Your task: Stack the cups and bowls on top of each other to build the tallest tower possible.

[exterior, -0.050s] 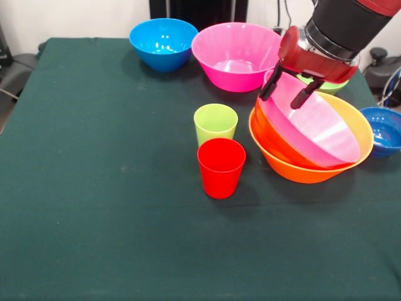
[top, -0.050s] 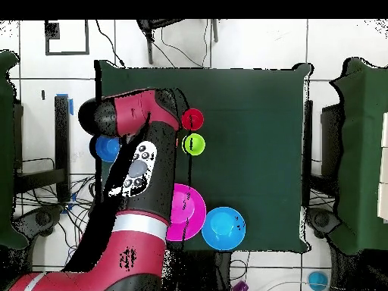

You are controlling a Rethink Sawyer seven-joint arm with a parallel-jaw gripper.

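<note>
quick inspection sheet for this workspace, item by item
surface: dark green cloth on the table.
job's things: red cup and lime cup upright, side by side; pink bowl tilted inside the orange bowl; second pink bowl beside the light blue bowl; dark blue bowl at the table edge; green bowl mostly hidden behind the arm.
clutter: nothing seen.
grippers: hand open, fingers astride the tilted pink bowl's rim.
cables: loose cables on the floor beside the table.
surroundings: tiled floor, dark furniture at both sides.
</note>
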